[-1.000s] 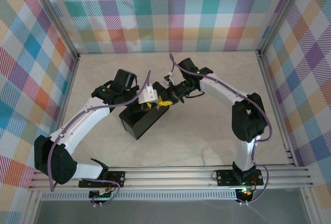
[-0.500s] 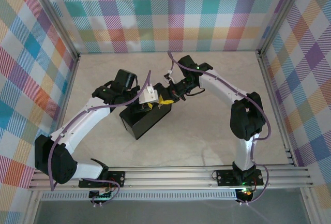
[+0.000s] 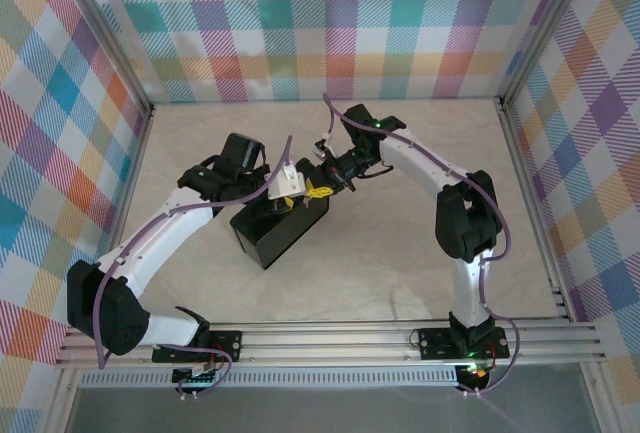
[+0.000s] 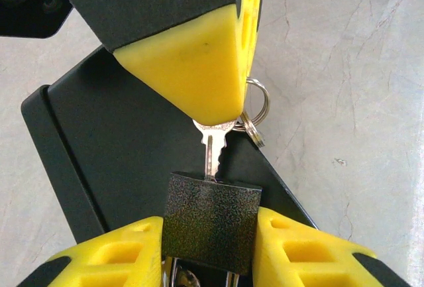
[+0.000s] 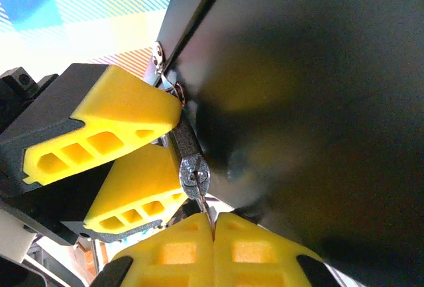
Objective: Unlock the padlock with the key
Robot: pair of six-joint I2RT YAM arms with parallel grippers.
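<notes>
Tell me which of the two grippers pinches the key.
The right gripper: it is shut on the key, whereas the left gripper clamps the padlock.

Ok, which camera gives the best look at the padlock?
The left wrist view: the padlock sits centred and sharp in the left gripper, key in its keyhole. The right wrist view shows it small, end-on; from the top external view it's too small to make out.
</notes>
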